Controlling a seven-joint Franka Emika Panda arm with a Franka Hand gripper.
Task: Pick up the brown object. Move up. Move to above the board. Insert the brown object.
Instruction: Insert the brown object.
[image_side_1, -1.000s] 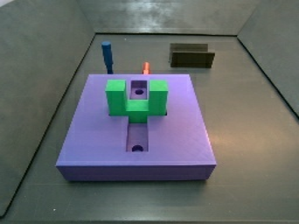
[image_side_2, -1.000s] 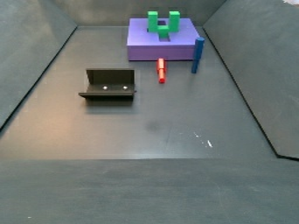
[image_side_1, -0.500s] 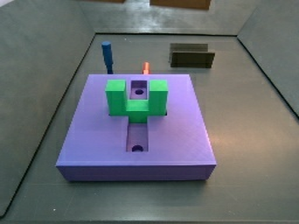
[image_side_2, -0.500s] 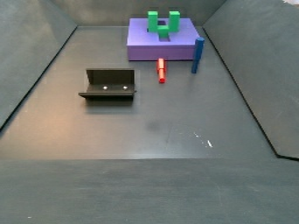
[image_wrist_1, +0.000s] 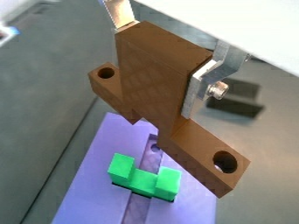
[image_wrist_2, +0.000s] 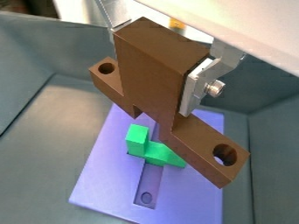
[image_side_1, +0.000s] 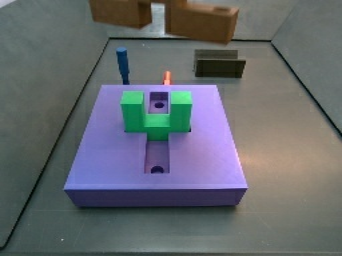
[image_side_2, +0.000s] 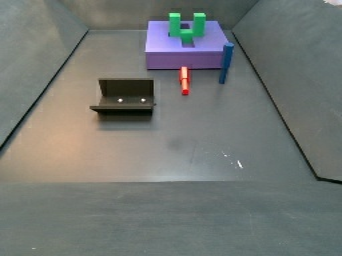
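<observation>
we find no brand, label or writing that can be read on any piece. in both wrist views the gripper is clamped on the brown object; a silver finger with a screw presses one side of its raised middle block, and the other finger shows only as a plate tip above the far side. the brown object's bar runs crosswise under the jaws, with a round hole near each end. in the wrist views it hangs in the air well above the board, over the green u-shaped block and the groove with a hole near its end.

in a side view the brown object shows at the upper edge of the picture, high above the floor and beyond the far end of the board; the gripper itself is hidden there. behind the board stand a blue post, a thin red-orange peg and a dark olive open box. in the other side picture we see the box, the peg lying flat, the post and the board, but neither gripper nor brown object.
</observation>
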